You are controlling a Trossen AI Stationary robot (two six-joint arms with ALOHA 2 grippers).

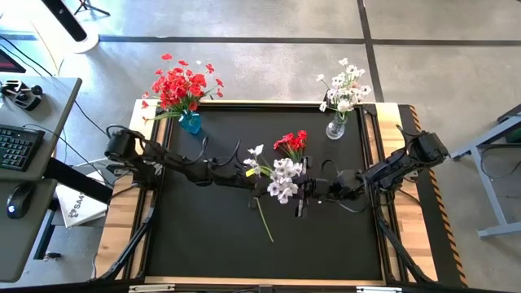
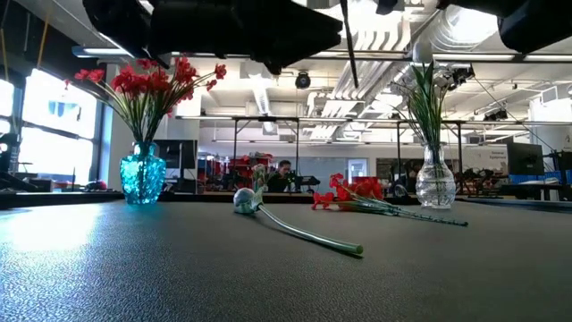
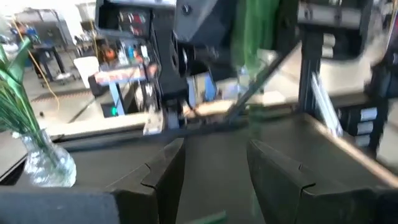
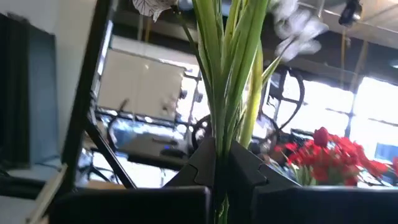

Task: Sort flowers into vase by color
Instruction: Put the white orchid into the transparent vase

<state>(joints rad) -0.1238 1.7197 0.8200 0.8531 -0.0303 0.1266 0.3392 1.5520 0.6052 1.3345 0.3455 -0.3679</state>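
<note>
Right gripper (image 4: 221, 165) at mid counter (image 1: 203, 236), fingers pinching a bunch of white flowers (image 1: 285, 177) by the green stems (image 4: 227, 74). Left gripper (image 3: 214, 174) just beside, fingers spread, holding nothing. On the counter: 1 white flower (image 1: 259, 167), some red flowers (image 1: 293, 143). Blue vase (image 1: 190, 122) with red blooms, clear vase (image 1: 335, 128) with white ones, at far corners.

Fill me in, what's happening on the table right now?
The right gripper is shut on a white flower bunch, held above mid-table. The left gripper is open close by, holding nothing. The blue vase at the back left already holds red flowers, and the clear vase at the back right holds white ones. One white flower and some red flowers lie on the mat.
</note>
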